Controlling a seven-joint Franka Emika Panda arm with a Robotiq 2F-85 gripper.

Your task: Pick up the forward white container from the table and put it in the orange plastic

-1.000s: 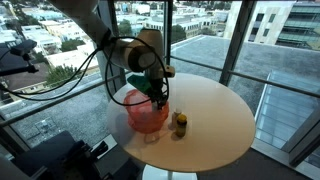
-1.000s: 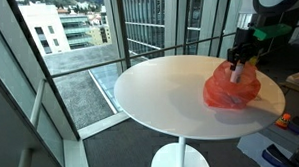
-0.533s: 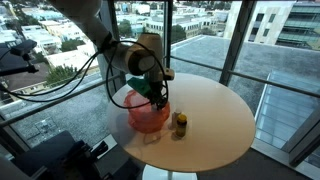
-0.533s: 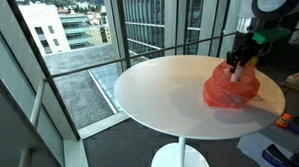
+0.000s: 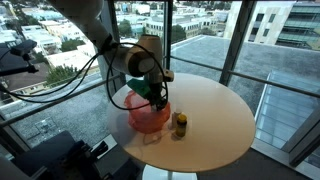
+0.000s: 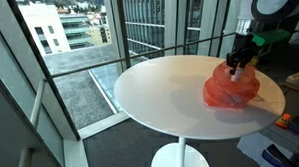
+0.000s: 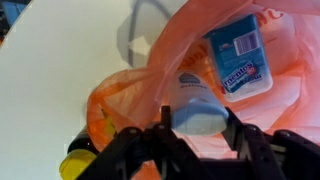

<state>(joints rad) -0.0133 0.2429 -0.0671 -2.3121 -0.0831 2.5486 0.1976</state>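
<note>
round white table (image 5: 215, 115) bears orange bag (image 5: 146, 113); jaws grip white container (image 7: 195, 102).

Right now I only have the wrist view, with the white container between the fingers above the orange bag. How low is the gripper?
Observer: In both exterior views the gripper, carrying the white container, is right at the top of the orange bag.
Operator: Where does the bag sit?
Observer: Near the rim of the round table, not at its middle.
Operator: And the yellow cap at my frame's edge?
Observer: It tops a small bottle standing upright on the table beside the bag.
</note>
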